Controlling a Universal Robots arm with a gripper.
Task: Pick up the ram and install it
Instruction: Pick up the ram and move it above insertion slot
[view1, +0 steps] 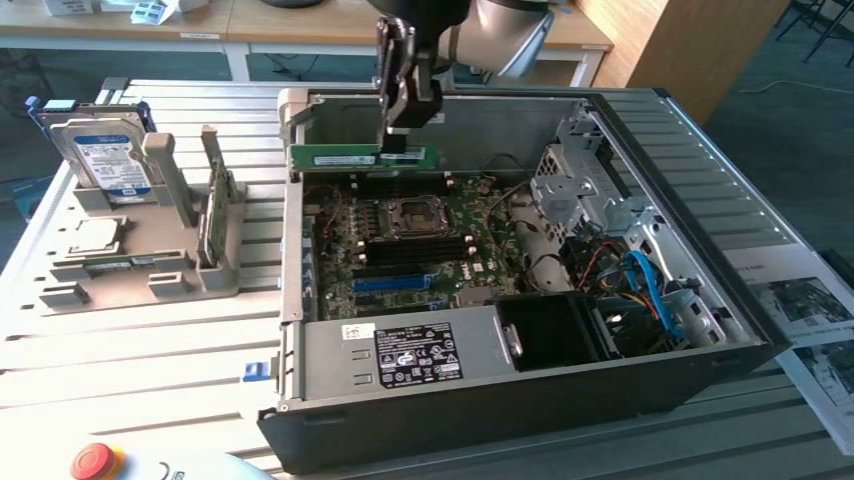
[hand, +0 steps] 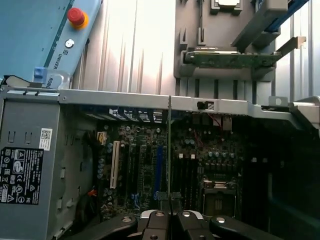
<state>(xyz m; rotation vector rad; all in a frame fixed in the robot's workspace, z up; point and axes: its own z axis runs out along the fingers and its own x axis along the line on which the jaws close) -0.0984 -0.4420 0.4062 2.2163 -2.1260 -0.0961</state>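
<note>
- Exterior view: the claw (view1: 398, 140) hangs over the far end of the open computer case (view1: 534, 410). Its fingers are pressed together on the ram (view1: 344, 157), pinching it toward the end on the exterior view's right.
- The ram is held level, standing on its long edge, in the air above the far edge of the motherboard (view1: 454, 255) and beyond the processor socket (view1: 407, 215). It touches no slot.
- The power supply (view1: 400, 355), with a black label, fills the case's near corner. Blue cables (view1: 647, 280) lie in the bay toward the exterior view's right.
- On the slatted counter (view1: 134, 340), to the exterior view's left of the case, a grey holder (view1: 120, 280) carries an upright hard drive (view1: 100, 150) and a second green stick (view1: 214, 215) standing on edge.
- A red stop button (view1: 96, 460) sits at the near edge, and printed sheets (view1: 814, 300) lie to the exterior view's right of the case.
- Wrist view: the ram shows edge-on as a thin line running out from between the claw's fingertips, which clamp it on both sides. It runs over the motherboard, parallel to the long slots.
- Beyond the case wall are the grey holder with the second green stick and a pale blue pendant (hand: 45, 45) bearing the red stop button.
</note>
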